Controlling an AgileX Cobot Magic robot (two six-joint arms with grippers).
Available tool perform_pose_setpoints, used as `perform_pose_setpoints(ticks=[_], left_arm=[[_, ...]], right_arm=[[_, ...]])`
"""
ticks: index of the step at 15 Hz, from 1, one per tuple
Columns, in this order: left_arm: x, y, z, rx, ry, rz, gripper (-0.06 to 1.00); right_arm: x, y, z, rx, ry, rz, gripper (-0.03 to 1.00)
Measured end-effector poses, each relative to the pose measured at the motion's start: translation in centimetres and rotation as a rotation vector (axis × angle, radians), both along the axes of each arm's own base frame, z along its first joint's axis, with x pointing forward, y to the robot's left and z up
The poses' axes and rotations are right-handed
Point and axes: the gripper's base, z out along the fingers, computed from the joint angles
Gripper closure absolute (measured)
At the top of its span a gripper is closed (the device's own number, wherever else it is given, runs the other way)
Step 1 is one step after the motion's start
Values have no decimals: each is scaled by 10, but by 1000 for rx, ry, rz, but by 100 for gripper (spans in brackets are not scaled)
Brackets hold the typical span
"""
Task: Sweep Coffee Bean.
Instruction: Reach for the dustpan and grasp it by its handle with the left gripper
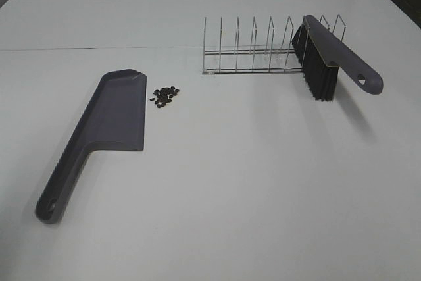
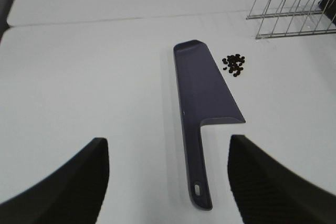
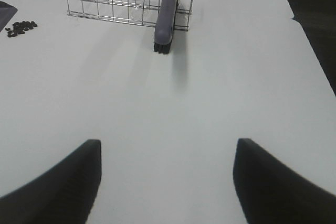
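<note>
- Left gripper (image 2: 168, 139) sits nearest in its wrist view, its dark fingers (image 2: 68, 182) spread wide and released, grasping nothing; the dustpan (image 2: 205, 87) lies on the white table (image 2: 79, 77) with its handle showing between the fingers, touched by neither
- Right gripper (image 3: 168, 140) is likewise released, its fingers (image 3: 58, 182) wide apart over bare table and holding nothing
- From the high camera the grey-purple dustpan lies flat, its handle end nearest and pointing to 7 o'clock, its blade reaching toward 1 o'clock
- Coffee beans (image 1: 165, 95) form a small dark cluster on the table just beside the far right edge of the blade, at about 2 o'clock from the middle of the pan, with a narrow gap between them and it
- Farther off, at 2 o'clock from the beans and well apart, stands a wire rack (image 1: 250, 51)
- At the right end of the rack rests a brush (image 1: 339, 51) with its dark bristles down, its handle jutting past the wires toward 4 o'clock
</note>
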Motion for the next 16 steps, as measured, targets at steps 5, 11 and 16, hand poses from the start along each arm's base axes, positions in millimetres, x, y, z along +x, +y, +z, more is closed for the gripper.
perform_pose_setpoints(ticks=[5, 11, 16], left_arm=[[107, -13, -20, -71, 321, 2, 34], [189, -26, -100, -95, 759, -17, 34], [217, -67, -165, 65, 946, -58, 34]], right_arm=[[0, 0, 0, 0, 0, 0, 31], [0, 0, 0, 0, 0, 0, 31], [0, 0, 0, 0, 0, 0, 31]])
